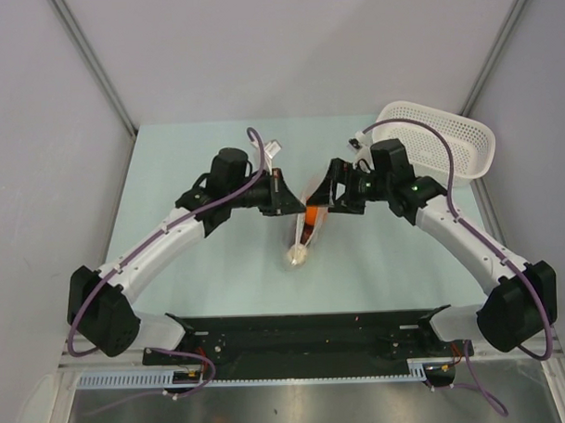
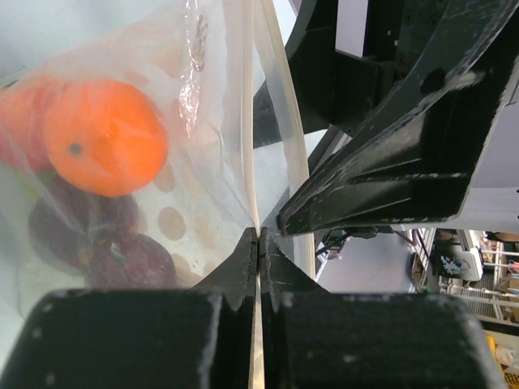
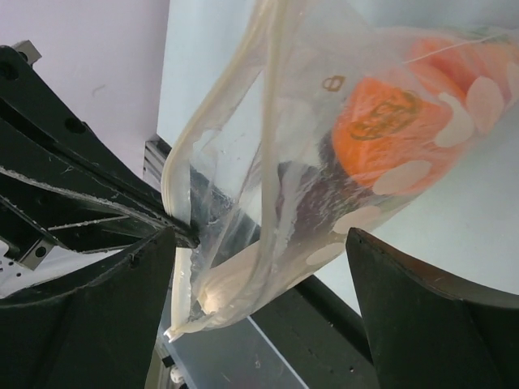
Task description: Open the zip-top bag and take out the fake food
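The zip-top bag (image 1: 305, 226) hangs above the table between my two grippers. My left gripper (image 2: 258, 241) is shut on the bag's white zip strip (image 2: 253, 146). Through the clear plastic show an orange ball (image 2: 105, 138) and dark purple lumps (image 2: 122, 253). My right gripper (image 3: 259, 271) is open, its fingers (image 3: 430, 316) standing wide on either side of the bag (image 3: 268, 186) without pinching it. The fake food inside includes an orange piece (image 3: 379, 130) and a pale beige piece (image 3: 220, 284). In the top view the right gripper (image 1: 325, 199) faces the left gripper (image 1: 286, 198).
A white perforated basket (image 1: 447, 141) stands at the back right corner of the pale green table (image 1: 201, 279). The black rail (image 1: 305, 331) runs along the near edge between the arm bases. Grey walls close in at the back and both sides.
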`<action>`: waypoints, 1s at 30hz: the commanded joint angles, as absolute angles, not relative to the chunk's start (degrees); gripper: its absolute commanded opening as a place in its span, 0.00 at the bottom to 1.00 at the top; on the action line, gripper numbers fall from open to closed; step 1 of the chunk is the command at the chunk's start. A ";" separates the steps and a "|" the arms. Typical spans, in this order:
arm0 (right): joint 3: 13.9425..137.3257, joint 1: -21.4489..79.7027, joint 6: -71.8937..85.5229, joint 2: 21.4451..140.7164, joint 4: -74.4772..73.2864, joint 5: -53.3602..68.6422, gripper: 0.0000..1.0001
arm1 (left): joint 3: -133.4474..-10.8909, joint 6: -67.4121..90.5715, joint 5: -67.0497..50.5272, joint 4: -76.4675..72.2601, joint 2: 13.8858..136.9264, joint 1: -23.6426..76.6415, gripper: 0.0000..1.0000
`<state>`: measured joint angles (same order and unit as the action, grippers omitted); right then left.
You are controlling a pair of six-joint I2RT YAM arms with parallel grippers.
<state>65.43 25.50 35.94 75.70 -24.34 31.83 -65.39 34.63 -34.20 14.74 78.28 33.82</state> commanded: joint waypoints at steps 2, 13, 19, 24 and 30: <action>69.52 27.07 32.79 78.66 -30.39 27.87 0.75 | -68.20 34.55 -32.70 14.05 77.26 34.28 0.00; 72.59 28.65 29.71 81.56 -32.78 27.25 0.12 | -70.75 31.03 -14.68 24.96 69.18 34.01 0.00; 74.35 28.92 26.28 82.53 -36.38 24.79 0.06 | -69.70 30.41 -12.12 24.88 65.48 34.10 0.00; 74.88 29.09 24.53 82.62 -37.70 25.14 0.28 | -67.07 32.78 -21.35 19.08 66.97 34.19 0.00; 77.34 29.00 23.38 81.04 -40.34 23.47 0.44 | -63.37 35.95 -24.78 12.75 69.69 34.28 0.00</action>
<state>73.06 28.82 25.30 82.67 -38.26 25.65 -64.42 33.52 -20.21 20.05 68.20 34.13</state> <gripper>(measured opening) 0.426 0.005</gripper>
